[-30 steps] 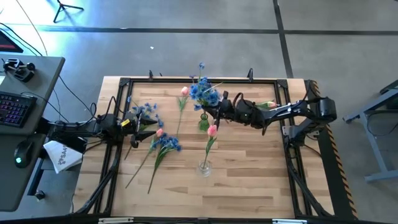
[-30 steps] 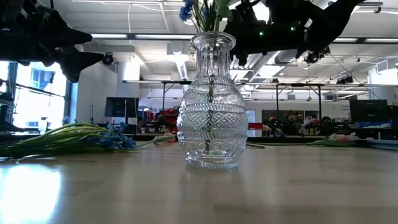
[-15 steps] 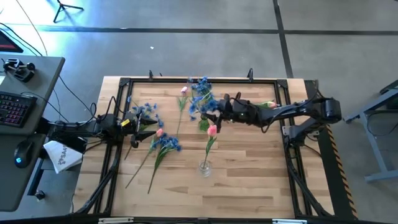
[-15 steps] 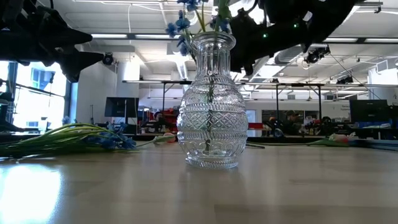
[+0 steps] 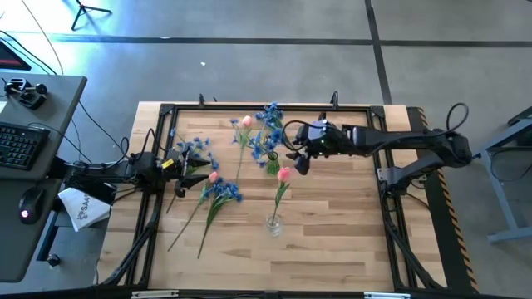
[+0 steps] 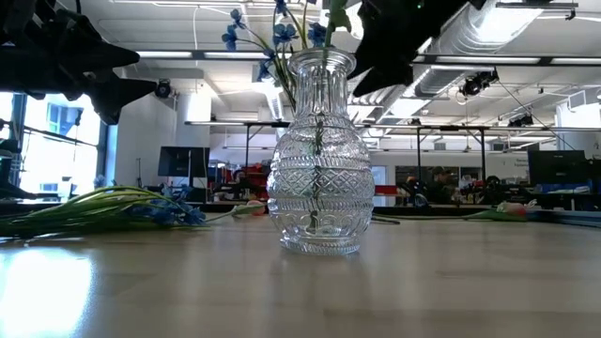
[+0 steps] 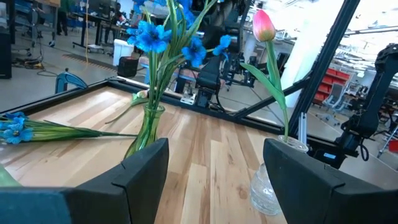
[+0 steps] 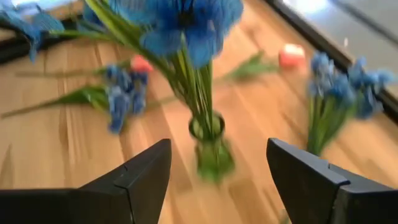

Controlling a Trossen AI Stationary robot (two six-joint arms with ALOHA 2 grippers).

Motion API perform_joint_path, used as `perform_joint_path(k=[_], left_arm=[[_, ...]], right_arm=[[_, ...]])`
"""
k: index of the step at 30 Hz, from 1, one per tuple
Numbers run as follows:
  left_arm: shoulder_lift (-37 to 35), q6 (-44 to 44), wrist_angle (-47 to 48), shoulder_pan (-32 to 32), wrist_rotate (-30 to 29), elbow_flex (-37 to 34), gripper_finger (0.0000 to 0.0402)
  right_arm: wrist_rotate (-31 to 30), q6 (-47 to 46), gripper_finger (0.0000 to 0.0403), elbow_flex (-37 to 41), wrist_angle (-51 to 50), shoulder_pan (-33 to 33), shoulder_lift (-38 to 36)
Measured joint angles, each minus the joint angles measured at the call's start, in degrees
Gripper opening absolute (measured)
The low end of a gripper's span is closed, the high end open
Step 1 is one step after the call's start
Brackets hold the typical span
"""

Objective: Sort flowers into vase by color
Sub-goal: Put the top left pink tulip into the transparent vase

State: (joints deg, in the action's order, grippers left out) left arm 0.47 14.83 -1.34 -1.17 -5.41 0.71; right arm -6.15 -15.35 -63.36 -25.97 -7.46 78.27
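A small green vase (image 8: 211, 151) stands far of the table's middle with blue flowers (image 5: 266, 133) in it, their stems down its neck. A clear glass vase (image 6: 319, 160) nearer the front holds one pink tulip (image 7: 263, 25) the same way. More blue sprays (image 5: 222, 192) and pink tulips (image 5: 245, 122) lie flat on the table's left half. My right gripper (image 5: 297, 158) hangs open above and just right of the green vase, slanting down, touching nothing. My left gripper (image 5: 189, 170) waits open and level at the left.
A black frame (image 5: 249, 108) runs round the wooden tabletop. Loose flowers (image 5: 195, 148) crowd the left half in front of my left gripper. Bare wood lies at the front and right (image 5: 341, 224). A desk with a keyboard (image 5: 17, 145) stands beyond the left edge.
My right gripper has opened and let go of the blue flowers in the green vase. It has drawn back toward the table's right edge and tipped from pointing steeply down to slanting. The freed blue blossoms have swung toward the left; the stems stay in the vase.
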Motion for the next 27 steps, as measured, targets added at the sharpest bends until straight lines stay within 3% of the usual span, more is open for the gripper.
perform_joint_path(k=[9,16,22,27], left_arm=[[0.0,0.0,0.0,0.0,0.0,0.0,0.025],[0.0,1.0,0.0,0.0,-0.1,0.0,0.025],[0.3,2.9,-0.2,0.0,-1.3,0.0,0.025],[4.2,4.3,0.5,0.0,-8.0,0.9,0.025]], right_arm=[[7.3,-9.5,0.0259,-4.1,-23.2,0.1,-0.2],[5.8,-16.7,0.0259,-0.8,-30.8,1.8,-0.3],[3.1,-23.6,0.0259,11.2,-21.6,4.8,-0.3],[-3.2,-31.8,0.0259,23.2,1.2,9.8,-0.3]])
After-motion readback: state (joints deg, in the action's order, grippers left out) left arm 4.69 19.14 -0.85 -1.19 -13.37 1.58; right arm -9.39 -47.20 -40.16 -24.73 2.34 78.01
